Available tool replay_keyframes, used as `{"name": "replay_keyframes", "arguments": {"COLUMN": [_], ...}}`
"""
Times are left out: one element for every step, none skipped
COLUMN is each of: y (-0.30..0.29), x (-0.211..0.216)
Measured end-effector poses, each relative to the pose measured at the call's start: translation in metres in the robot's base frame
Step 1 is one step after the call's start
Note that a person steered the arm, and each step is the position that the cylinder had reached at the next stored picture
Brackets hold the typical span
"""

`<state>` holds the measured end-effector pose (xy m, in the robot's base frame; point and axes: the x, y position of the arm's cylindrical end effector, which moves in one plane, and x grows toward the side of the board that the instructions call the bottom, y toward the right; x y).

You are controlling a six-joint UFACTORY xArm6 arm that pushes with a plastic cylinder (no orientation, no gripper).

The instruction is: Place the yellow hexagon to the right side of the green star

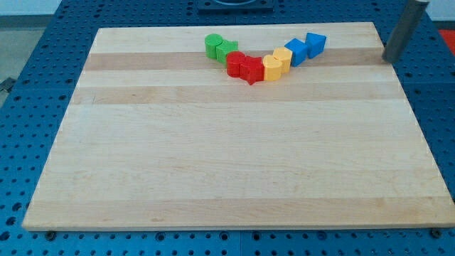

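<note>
My tip rests well right of the yellow hexagon.

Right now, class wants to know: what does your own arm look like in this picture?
Only my rod shows: a straight, smooth, dark grey cylinder entering from the view's top right. My tip ends plain and blunt. No cables, markings or end effector jaws are visible; the arm above is out of frame.

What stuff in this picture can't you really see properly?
- My tip: the rod's top is cut off by the view's top edge.
- Green star: partly behind the red blocks, so its points are hard to make out.
- Yellow hexagon and the yellow block beside it: too small to tell their shapes apart.
- Dark object past the board: cut off by the top edge.
</note>
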<state>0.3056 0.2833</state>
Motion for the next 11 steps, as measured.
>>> {"name": "replay_keyframes", "arguments": {"y": [-0.039, -0.084, -0.129, -0.174, -0.214, -0.231, -0.231, -0.231, -0.231, -0.232, -0.241], "x": [0.000, 0.000, 0.000, 0.000, 0.000, 0.000, 0.000, -0.005, -0.017, -0.030, -0.043]}}
